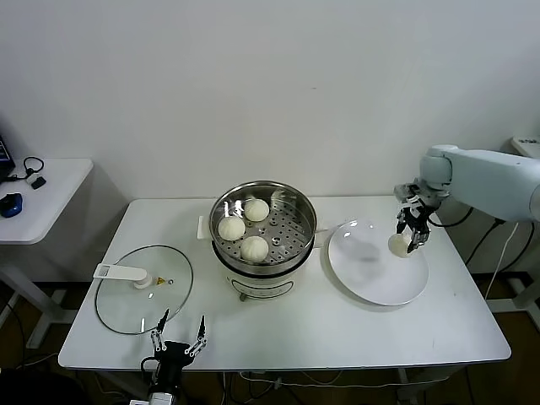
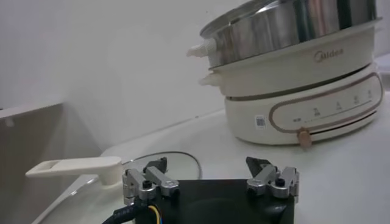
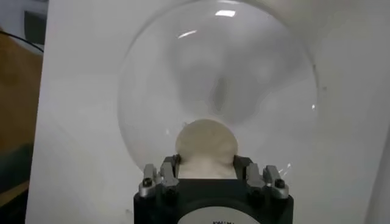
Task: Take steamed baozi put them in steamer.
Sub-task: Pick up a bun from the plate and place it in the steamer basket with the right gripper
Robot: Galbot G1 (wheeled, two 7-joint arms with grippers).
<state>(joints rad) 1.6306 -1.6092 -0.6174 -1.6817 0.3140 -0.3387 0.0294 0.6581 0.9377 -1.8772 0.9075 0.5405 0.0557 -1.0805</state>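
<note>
In the head view a white table (image 1: 337, 325) stands against a plain wall, with the shiny steel steamer (image 1: 262, 238) at centre holding three pleated baozi (image 1: 254, 247), and the right gripper (image 1: 411, 235) at right clamping a fourth bun (image 1: 398, 245) above the smooth white plate (image 1: 377, 274). The left wrist view shows the left gripper (image 2: 210, 176) idle with jaws wide apart near the glass lid (image 2: 79, 167). The right wrist view shows that bun (image 3: 205, 148) pinched between the fingers (image 3: 169, 171), apparently clear of the plate (image 3: 268, 79).

The scene was evenly and softly lit from above. Bright glints were seen on the steamer (image 1: 262, 224) rim and the plate (image 3: 152, 79). A blurred grey shadow was cast on the plate.
</note>
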